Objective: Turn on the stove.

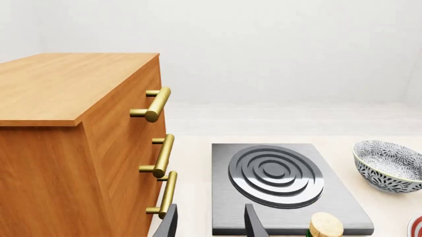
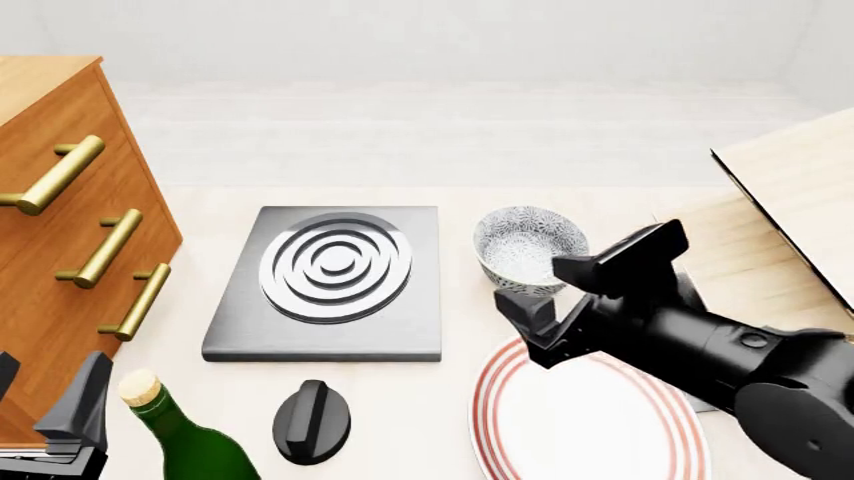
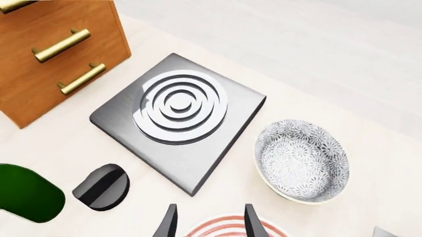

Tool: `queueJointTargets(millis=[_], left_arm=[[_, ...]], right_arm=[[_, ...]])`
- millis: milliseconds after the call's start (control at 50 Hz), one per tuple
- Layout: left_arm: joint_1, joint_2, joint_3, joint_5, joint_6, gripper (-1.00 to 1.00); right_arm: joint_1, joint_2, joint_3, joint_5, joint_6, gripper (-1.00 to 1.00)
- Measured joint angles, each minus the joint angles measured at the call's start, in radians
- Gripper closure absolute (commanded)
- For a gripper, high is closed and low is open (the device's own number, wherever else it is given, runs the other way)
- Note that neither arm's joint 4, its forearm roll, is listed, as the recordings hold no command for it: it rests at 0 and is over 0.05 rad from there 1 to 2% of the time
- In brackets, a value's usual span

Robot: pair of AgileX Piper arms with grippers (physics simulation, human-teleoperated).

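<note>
Nearest the arms, the small black round knob with a raised ridge (image 2: 312, 421) sits just in front of the flat dark-grey stove slab with silver concentric rings (image 2: 331, 282), beside a green glass bottle with a cork (image 2: 187, 435). It looks rigid and smooth; pinch across the ridge and twist. The right gripper (image 2: 523, 320) hangs released above a red-striped white plate (image 2: 587, 420); the left gripper (image 1: 211, 222) is likewise spread. Beyond the slab's right edge stands a patterned bowl (image 2: 530, 245).
</note>
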Motion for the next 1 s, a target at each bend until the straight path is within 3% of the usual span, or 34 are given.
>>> queueJointTargets(millis=[360, 700, 1000], left_arm=[[0.0, 0.0, 0.0, 0.0, 0.0, -1.0], [0.0, 0.0, 0.0, 0.0, 0.0, -1.0], [0.0, 0.0, 0.0, 0.0, 0.0, -1.0]], right_arm=[[0.103, 0.231, -0.088, -0.064, 0.004, -1.0], [0.155, 0.298, -0.138, -0.065, 0.0, -1.0], [0.178, 0.394, -0.134, -0.122, 0.014, -1.0]])
